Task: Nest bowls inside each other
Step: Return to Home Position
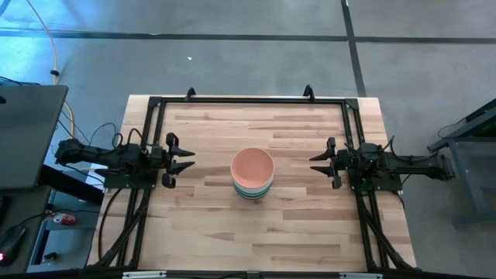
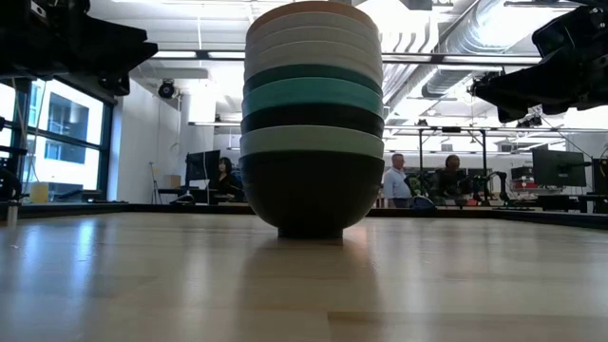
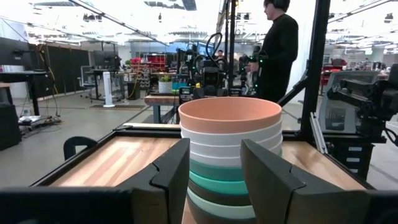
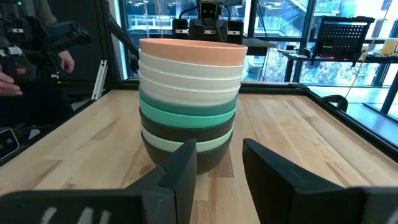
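Note:
The bowls [image 1: 253, 173] stand nested in one upright stack at the table's middle, the lowest black bowl's foot [image 2: 310, 229] on the wood. A salmon pink bowl [image 3: 229, 114] is on top, with white, teal, dark and mint ones under it. My left gripper [image 1: 183, 160] waits at the table's left edge, open, pointing at the stack with a stretch of table between. My right gripper [image 1: 321, 163] waits at the right edge, open, also pointing at the stack. In each wrist view the stack [image 4: 189, 99] shows beyond the open fingers.
A black frame [image 1: 248, 101] runs around the tabletop's far and side edges. Bare wood lies all around the stack. A person [image 3: 278, 46] stands beyond the table's right side, and more people sit in the room behind [image 2: 397, 180].

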